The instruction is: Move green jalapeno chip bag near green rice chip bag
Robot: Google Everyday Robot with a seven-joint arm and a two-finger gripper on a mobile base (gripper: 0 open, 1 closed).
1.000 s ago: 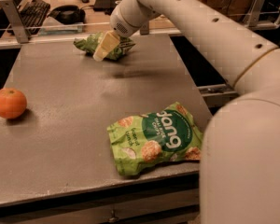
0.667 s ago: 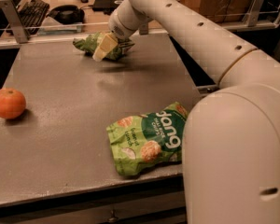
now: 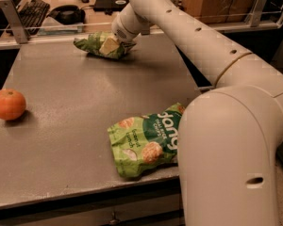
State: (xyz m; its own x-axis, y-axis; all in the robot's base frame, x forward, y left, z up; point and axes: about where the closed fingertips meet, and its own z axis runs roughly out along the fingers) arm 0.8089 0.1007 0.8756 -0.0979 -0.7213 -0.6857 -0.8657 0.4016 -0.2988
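The green jalapeno chip bag (image 3: pixel 92 44), small, dark olive and wrinkled, lies at the far edge of the grey table (image 3: pixel 75 117). My gripper (image 3: pixel 111 45) is down on the bag's right half, its pale finger pressed against the foil. The green rice chip bag (image 3: pixel 144 140), bright lime green with "dang" lettering, lies flat near the table's front right corner, partly hidden by my arm's large white base. The two bags are far apart.
An orange (image 3: pixel 8 104) sits at the table's left edge. Behind the table runs a glass rail (image 3: pixel 47 28), with a keyboard (image 3: pixel 32 11) and a dark object on a desk beyond. My arm spans the table's right side.
My arm has swung further over the right side, and its base now fills the front right of the view. The gripper stays on the jalapeno bag, which has hardly moved.
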